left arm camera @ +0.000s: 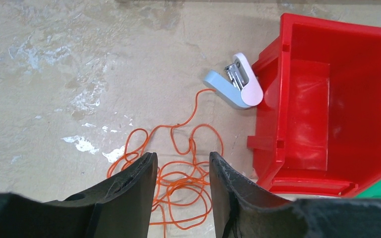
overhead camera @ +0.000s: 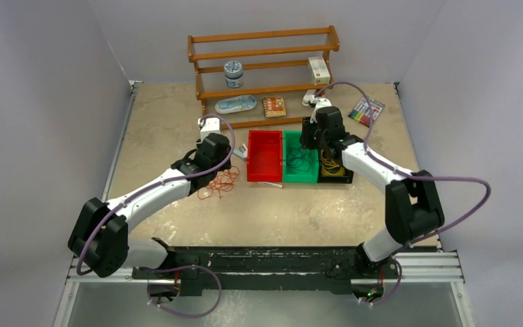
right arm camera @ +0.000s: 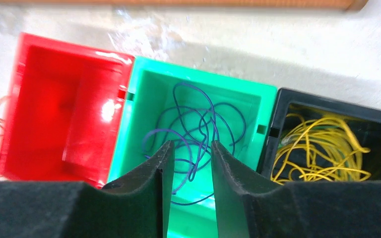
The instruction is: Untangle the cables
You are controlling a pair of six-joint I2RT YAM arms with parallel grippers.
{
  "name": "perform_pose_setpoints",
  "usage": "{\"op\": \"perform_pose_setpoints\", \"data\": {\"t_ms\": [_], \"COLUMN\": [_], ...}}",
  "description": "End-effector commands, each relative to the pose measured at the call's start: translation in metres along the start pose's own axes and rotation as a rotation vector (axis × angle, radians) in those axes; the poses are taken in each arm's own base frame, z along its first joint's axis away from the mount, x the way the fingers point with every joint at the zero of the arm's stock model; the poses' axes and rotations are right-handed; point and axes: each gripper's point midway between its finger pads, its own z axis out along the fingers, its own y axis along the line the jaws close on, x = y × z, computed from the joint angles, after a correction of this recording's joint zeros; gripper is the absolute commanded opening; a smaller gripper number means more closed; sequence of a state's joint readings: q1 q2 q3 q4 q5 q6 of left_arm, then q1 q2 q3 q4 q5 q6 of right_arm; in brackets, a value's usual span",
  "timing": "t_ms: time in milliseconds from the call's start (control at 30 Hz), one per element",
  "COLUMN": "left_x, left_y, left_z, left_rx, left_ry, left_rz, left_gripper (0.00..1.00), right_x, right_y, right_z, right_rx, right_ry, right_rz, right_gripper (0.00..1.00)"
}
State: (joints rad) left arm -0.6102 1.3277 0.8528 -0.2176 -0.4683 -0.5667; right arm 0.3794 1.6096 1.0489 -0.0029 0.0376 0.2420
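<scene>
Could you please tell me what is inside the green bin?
A loose tangle of dark blue cable lies in the green bin. The right gripper, jaws apart, is above it.

Lab: grey-walled robot table (overhead camera: 279, 212)

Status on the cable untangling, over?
Left gripper open over orange cable on table; right gripper open over green bin. Dark cable in it, yellow cable in black bin. Red bin empty, stapler beside it.
</scene>
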Motion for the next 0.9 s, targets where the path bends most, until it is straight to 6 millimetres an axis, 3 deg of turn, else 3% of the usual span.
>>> {"op": "perform_pose_setpoints", "data": {"t_ms": [0,267,467,867], "left_x": [0.007,0.031,0.054,0.068], "left_y": [0.008,0.026,0.027,0.023], "left_z": [0.000,-0.012,-0.011,0.008], "left_rx": [-0.023,-0.041,-0.008,-0.007], "left_ry": [0.015,0.057,0.096,0.115], "left_rz": [-0.016,-0.038,-0.073,-0.059], "left_gripper": [0.43,0.43,0.43,0.43], "right_x": [-0.056,-0.079,-0.070,-0.066], "right_y": [0.007,0.010,0.016,0.020], "right_z": [-0.036,-0.068,-0.059,-0.052], "right_rx": [-0.013,-0.039,-0.076,-0.095], "right_ry": [-0.199,-0.337,-0.302,-0.283], "right_rz": [-0.011,0.007,0.000,-0.016], "right_gripper": [0.38,0.42,0.43,0.44]}}
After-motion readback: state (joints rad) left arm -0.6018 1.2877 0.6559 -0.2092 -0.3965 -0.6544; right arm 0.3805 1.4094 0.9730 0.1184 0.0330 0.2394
